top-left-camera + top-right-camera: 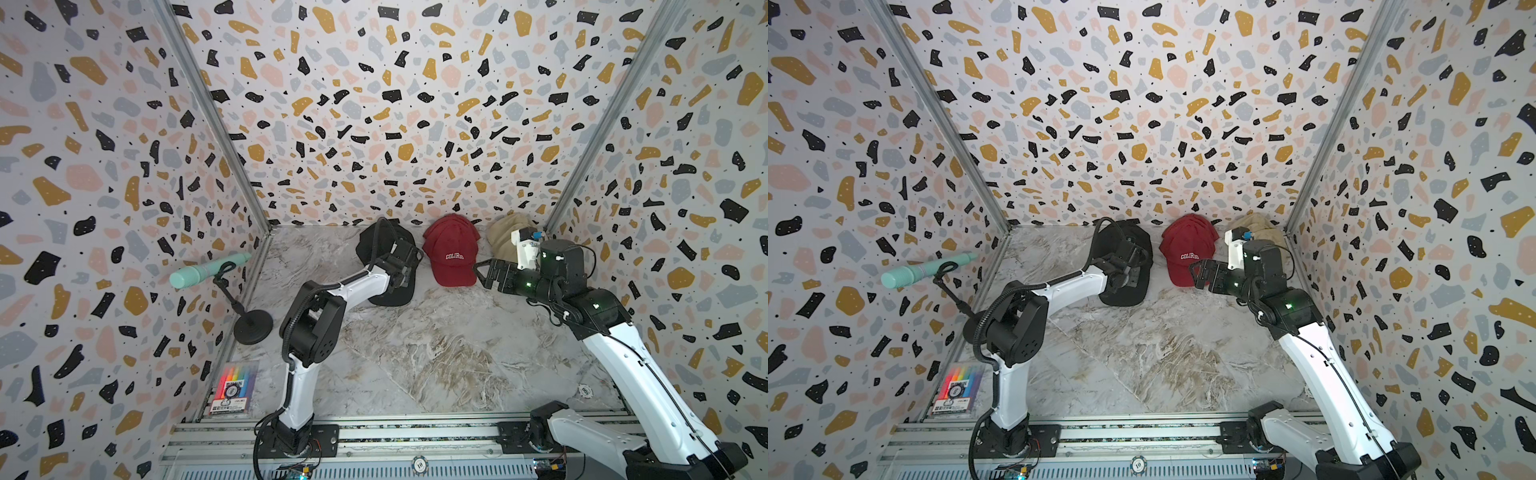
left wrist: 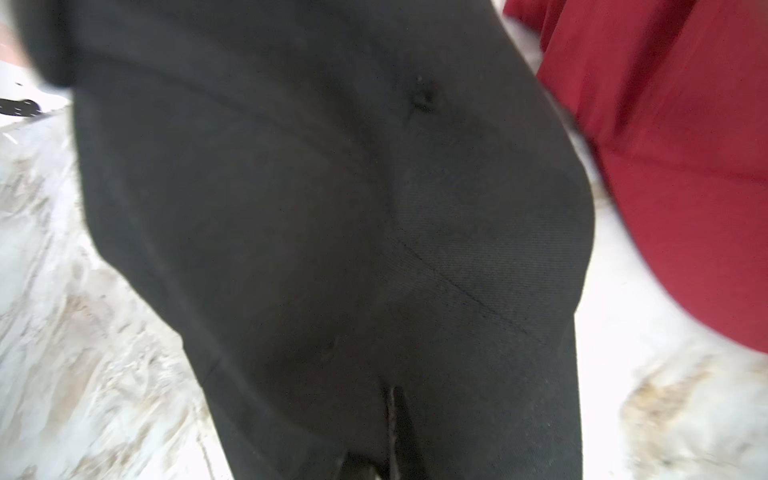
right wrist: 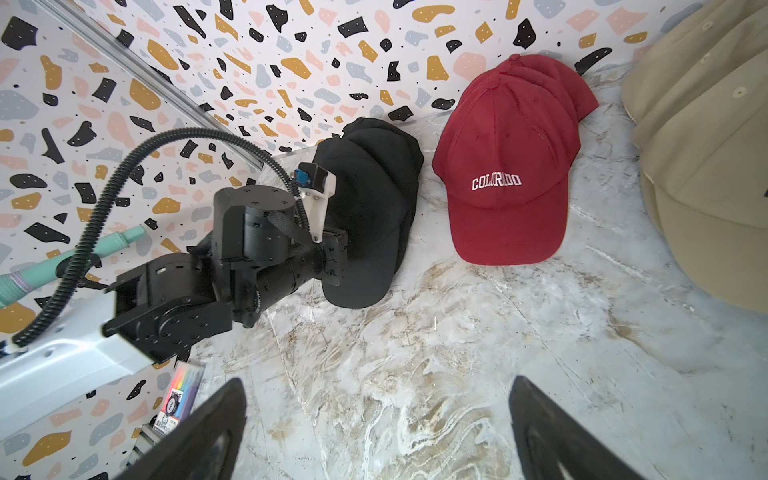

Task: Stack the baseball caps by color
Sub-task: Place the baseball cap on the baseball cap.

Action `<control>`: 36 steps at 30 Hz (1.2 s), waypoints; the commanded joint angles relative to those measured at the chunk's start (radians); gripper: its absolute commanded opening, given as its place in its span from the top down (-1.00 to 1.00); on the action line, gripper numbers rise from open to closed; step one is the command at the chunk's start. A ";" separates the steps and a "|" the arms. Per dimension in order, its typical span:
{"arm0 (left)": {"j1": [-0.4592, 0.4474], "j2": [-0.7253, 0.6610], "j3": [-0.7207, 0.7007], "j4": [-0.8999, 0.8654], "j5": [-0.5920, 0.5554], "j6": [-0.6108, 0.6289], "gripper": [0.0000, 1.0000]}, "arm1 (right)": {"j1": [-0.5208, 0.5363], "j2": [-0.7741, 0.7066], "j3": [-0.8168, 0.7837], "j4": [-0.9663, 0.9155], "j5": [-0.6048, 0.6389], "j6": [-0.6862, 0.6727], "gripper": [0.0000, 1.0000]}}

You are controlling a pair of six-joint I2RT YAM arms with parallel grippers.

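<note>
Here, your baseball caps (image 1: 451, 249) at twelve o'clock.
Left tool (image 1: 406, 272) clamped on the black cap (image 3: 374, 187); right tool (image 3: 376, 382) wide apart, empty.

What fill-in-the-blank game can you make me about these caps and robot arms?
The red caps read ____.
The left gripper, at the black caps, has its jaws ____.
The right gripper has its jaws ____.
The tan caps lie nearest the ____ gripper.
Missing words: COLORADO; shut; open; right.
</note>
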 commanded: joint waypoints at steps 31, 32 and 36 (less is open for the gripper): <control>0.060 -0.027 -0.047 0.046 0.075 -0.031 -0.58 | 0.018 0.015 0.030 0.021 0.021 0.051 -0.98; 0.060 -0.042 -0.052 0.045 0.073 -0.032 -0.63 | 0.020 0.014 0.028 0.022 0.020 0.050 -0.98; 0.060 -0.115 -0.086 0.059 0.061 -0.035 -0.99 | 0.024 -0.004 0.013 0.027 0.016 0.049 -0.98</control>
